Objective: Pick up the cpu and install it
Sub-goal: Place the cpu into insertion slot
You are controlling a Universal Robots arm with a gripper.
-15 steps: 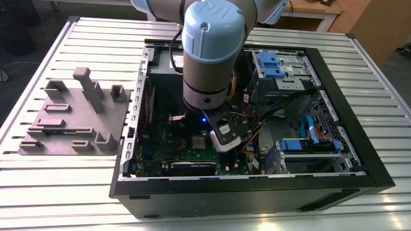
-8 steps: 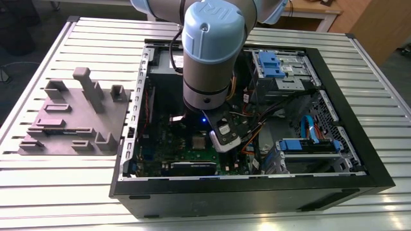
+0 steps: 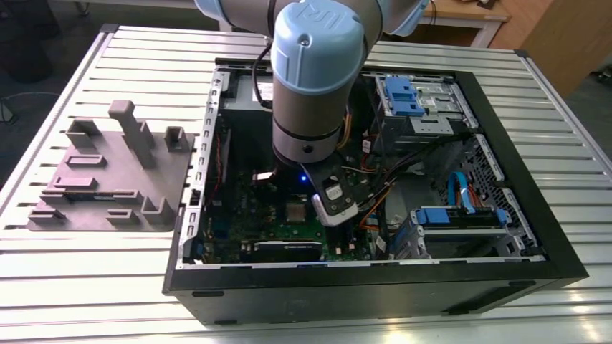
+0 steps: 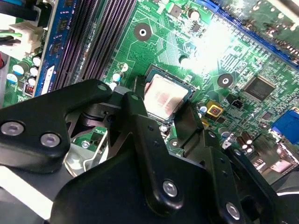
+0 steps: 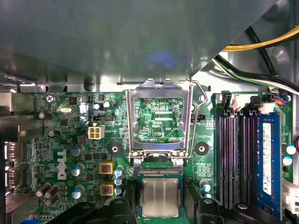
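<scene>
Looking at the green board (image 5: pixel 70 135), you can see the cpu (image 5: pixel 160 196) lying flat in its socket. Your pincer (image 4: pixel 162 103) is open, with one finger on each side. The metal frame (image 5: pixel 158 153) is not shut over it yet.

The computer case (image 3: pixel 383 287) lies on the desk (image 3: pixel 86 287), with the fixture block (image 3: pixel 105 179) beside it at the exterior view's left. Inside, the cpu (image 5: pixel 160 197) rests on the motherboard (image 5: pixel 60 140) next to the socket frame (image 5: pixel 161 88), the claw (image 4: pixel 162 103) spread astride it.
</scene>
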